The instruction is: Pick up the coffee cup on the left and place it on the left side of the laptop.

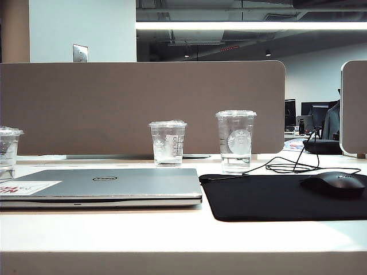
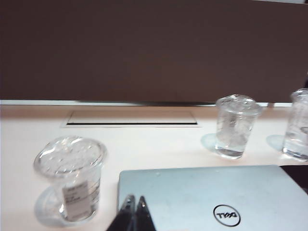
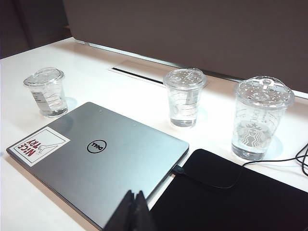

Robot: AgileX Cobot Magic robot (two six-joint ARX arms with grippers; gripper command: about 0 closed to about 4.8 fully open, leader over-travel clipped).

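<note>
While both end effectors, left (image 2: 134, 204) and right (image 3: 133, 198), hover pinched together in front of the laptop (image 3: 101, 159), the coffee cup (image 2: 72, 183) stands on the tabletop (image 2: 144, 144) just beside the laptop's left edge.

Exterior camera sits low at counter (image 1: 172, 240) edge facing the divider; both wrist cameras look down across the shared laptop (image 1: 109, 186).

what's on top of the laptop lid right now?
On the laptop lid: only a Dell logo and a white sticker with red marks. No cup on it; the coffee cup stands beside it. Both shut grippers, left and right, hover in front of the laptop. Underneath is hidden.
</note>
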